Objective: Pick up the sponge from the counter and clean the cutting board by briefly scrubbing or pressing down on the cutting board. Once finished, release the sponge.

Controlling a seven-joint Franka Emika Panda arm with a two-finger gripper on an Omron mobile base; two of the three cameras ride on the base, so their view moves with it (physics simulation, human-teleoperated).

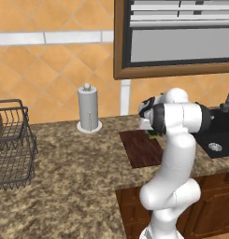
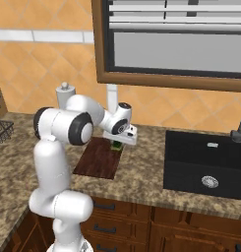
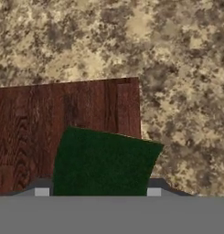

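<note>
Colours and patterns, kitchen scene.
Flat rectangular sponge point(image 3: 104, 162): dark green, plain. Thin wooden cutting board point(image 3: 63, 114): dark reddish-brown with darker streaked grain. Broad granite countertop point(image 3: 186, 68): mottled brown and tan speckle. Tiled wall point(image 1: 36, 70): orange, diagonal pattern, with one pale horizontal band. Rectangular sink basin point(image 2: 205, 162): black, grey drain. Panelled cabinet fronts point(image 2: 156, 226): reddish brown with dark handles. Upright paper-towel roll point(image 1: 88, 109): pale grey. Wire basket point(image 1: 13, 144): dark grey. Window frame point(image 2: 171, 78): brown wood around grey blinds.
</note>
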